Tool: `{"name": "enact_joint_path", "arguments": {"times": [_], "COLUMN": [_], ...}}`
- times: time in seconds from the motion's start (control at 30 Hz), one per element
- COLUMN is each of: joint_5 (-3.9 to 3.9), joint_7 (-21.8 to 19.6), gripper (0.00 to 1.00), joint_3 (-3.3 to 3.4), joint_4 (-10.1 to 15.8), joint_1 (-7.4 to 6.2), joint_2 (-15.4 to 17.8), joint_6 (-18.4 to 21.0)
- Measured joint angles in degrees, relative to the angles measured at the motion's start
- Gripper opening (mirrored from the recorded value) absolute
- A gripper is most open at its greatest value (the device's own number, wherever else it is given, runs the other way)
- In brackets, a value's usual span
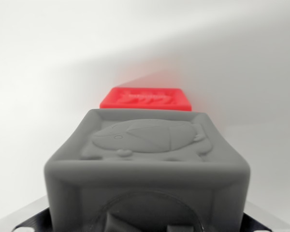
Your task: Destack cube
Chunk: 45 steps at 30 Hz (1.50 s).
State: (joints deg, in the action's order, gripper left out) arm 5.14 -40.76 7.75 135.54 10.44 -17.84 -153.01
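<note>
We see a grey cube [147, 164] filling the lower half of the wrist view, its top face embossed with an animal figure. Beyond it, partly hidden behind its far edge, lies a red cube [146, 98] with raised relief, on a plain white surface [34, 96]. We cannot tell how the jaws stand; only dark metal parts [31, 223] show at the bottom corners.

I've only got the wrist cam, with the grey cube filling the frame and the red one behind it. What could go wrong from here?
1. The grey cube hides the end effector, so grip can't be confirmed; it might slip.
2. The red cube sits close behind; moving forward could knock it.
3. The surface below is mostly hidden, so placing is partly blind.
</note>
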Motion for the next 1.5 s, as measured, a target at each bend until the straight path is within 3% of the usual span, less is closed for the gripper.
{"name": "enact_joint_path", "arguments": {"times": [0.6, 1.17, 1.5], "joint_5": [-1.74, -3.45, -4.09], "joint_7": [-1.21, -2.42, -2.72], "gripper": [0.00, 0.00, 0.00], "joint_3": [0.53, 0.70, 0.69], "joint_4": [0.27, -0.29, -1.16], "joint_1": [-0.22, -0.22, -0.23], "joint_2": [5.57, 11.57, 14.62], "joint_6": [5.06, 11.47, 15.02]}}
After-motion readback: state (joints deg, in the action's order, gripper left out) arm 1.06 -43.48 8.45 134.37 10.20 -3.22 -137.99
